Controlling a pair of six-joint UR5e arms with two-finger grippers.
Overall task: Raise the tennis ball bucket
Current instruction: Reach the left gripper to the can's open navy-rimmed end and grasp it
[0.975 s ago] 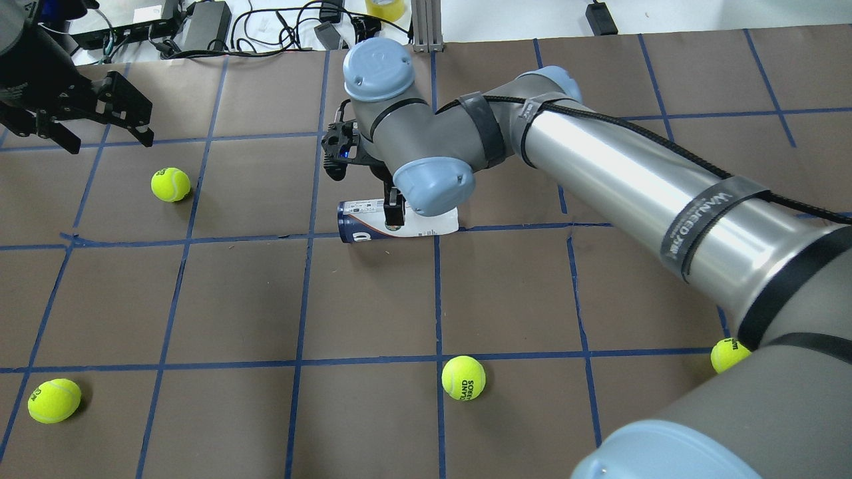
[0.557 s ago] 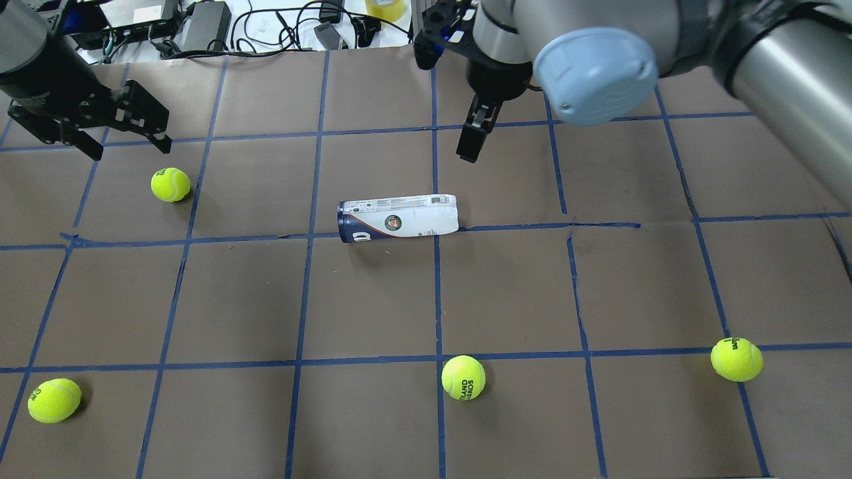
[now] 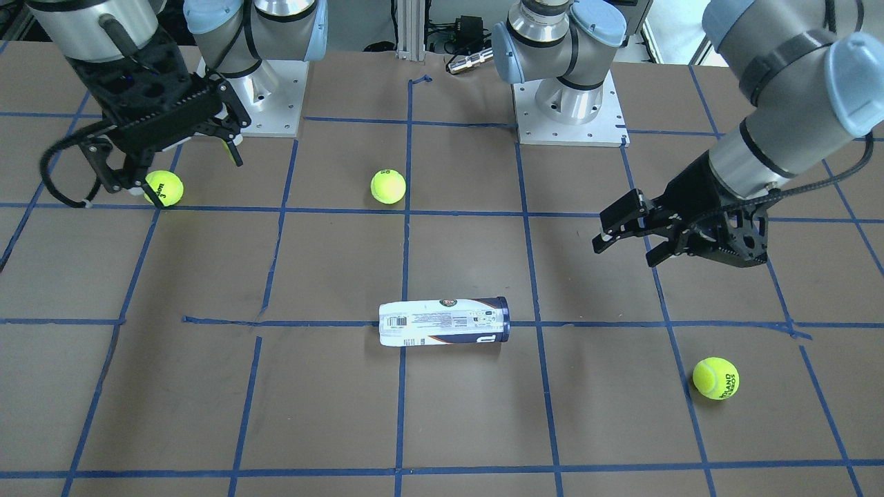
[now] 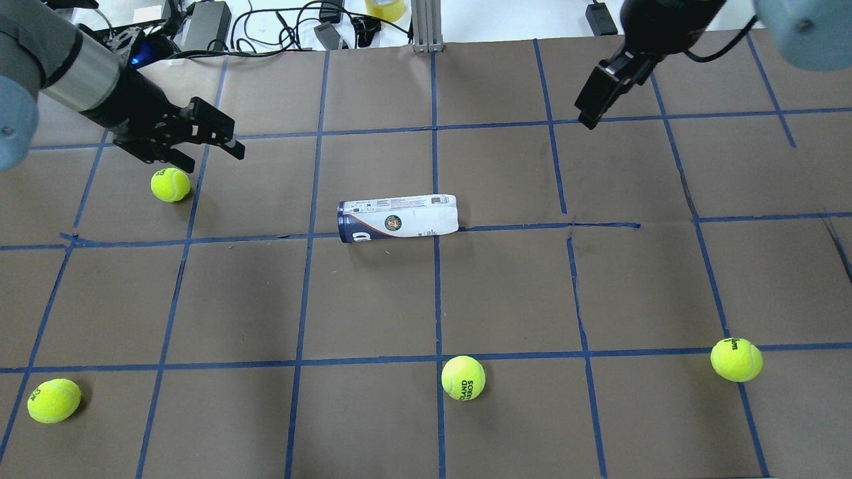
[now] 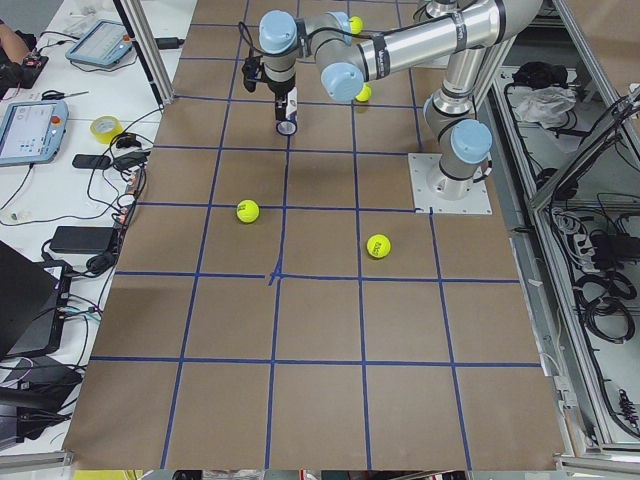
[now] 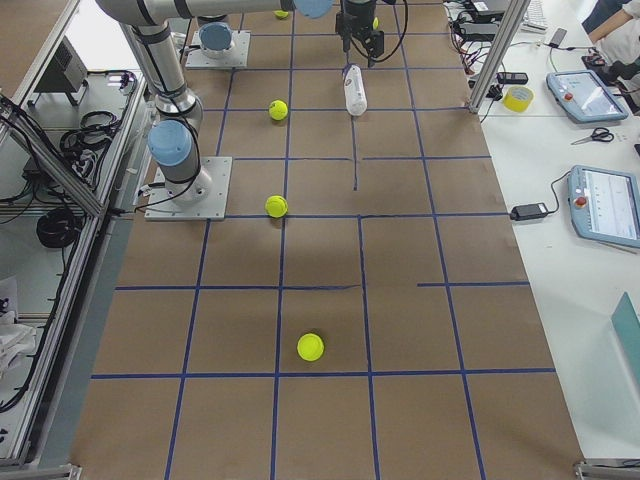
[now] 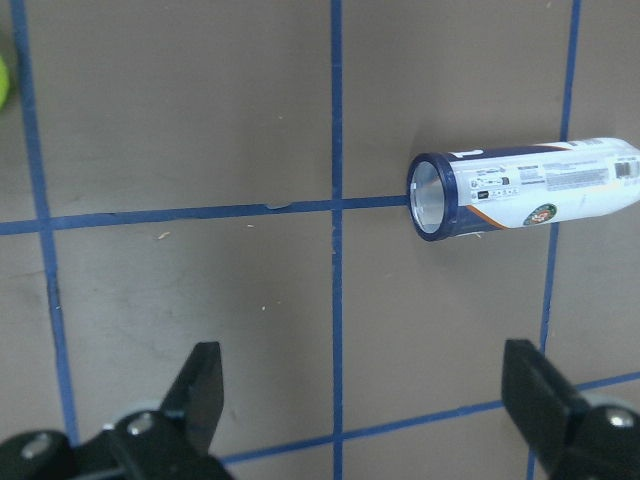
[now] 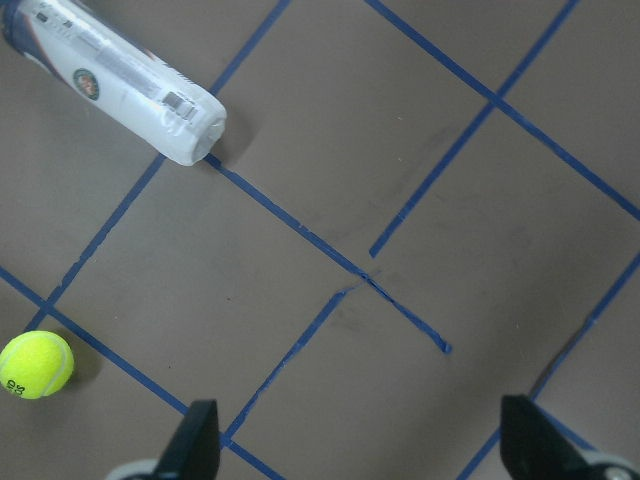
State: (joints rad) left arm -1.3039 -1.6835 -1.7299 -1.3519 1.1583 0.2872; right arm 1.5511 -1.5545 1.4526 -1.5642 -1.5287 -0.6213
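Observation:
The tennis ball bucket (image 4: 398,218) lies on its side at the middle of the table, navy rim to the left; nothing holds it. It also shows in the front view (image 3: 444,322), the left wrist view (image 7: 520,188) and the right wrist view (image 8: 115,78). My left gripper (image 4: 234,141) is open and empty, above the table to the far left of the bucket, also in the front view (image 3: 608,231). My right gripper (image 4: 592,103) is open and empty, raised well to the far right of the bucket, also in the front view (image 3: 169,172).
Loose tennis balls lie on the brown gridded table: one (image 4: 170,184) just below my left gripper, one (image 4: 54,400) near left, one (image 4: 463,378) near middle, one (image 4: 736,359) near right. Cables and boxes (image 4: 200,23) sit beyond the far edge.
My right gripper has left the bucket, rising and swinging away to the far right. My left gripper has moved right, toward the bucket. The bucket has not moved.

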